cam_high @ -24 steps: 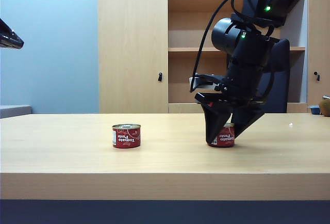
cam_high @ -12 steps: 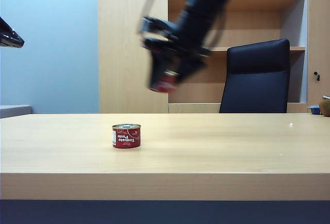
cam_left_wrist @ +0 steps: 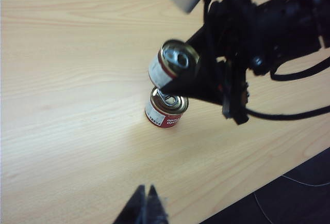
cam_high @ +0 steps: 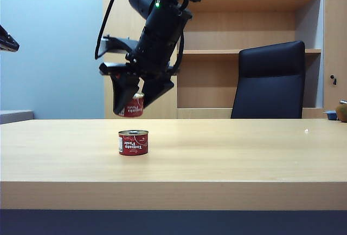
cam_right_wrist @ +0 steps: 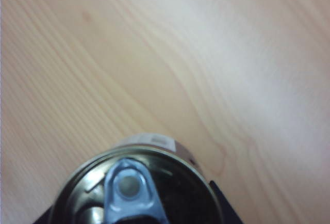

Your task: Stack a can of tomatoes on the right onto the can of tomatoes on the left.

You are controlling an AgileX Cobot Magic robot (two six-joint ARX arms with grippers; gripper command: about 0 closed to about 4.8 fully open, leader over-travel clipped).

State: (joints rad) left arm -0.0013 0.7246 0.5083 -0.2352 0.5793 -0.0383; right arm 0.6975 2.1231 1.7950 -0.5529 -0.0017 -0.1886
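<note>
A red tomato-paste can (cam_high: 133,142) stands upright on the wooden table (cam_high: 227,154), left of its middle. A second, matching can (cam_high: 135,105) hangs in the air just above it with a clear gap, slightly tilted. My right gripper (cam_high: 132,109) is shut on that upper can, its black fingers on either side. The left wrist view shows the held can (cam_left_wrist: 172,66) over the standing can (cam_left_wrist: 166,109). The right wrist view shows the held can's lid with its pull tab (cam_right_wrist: 136,188). My left gripper (cam_left_wrist: 148,190) is shut and empty, high at the far left (cam_high: 6,39).
A black office chair (cam_high: 268,80) stands behind the table on the right. Wooden cabinets and shelves (cam_high: 141,40) fill the back wall. Small objects (cam_high: 340,111) sit at the far right edge.
My right gripper lifted the right-hand can off the table and swung it up and to the left, then down to just above the left can. The left gripper stayed put.
</note>
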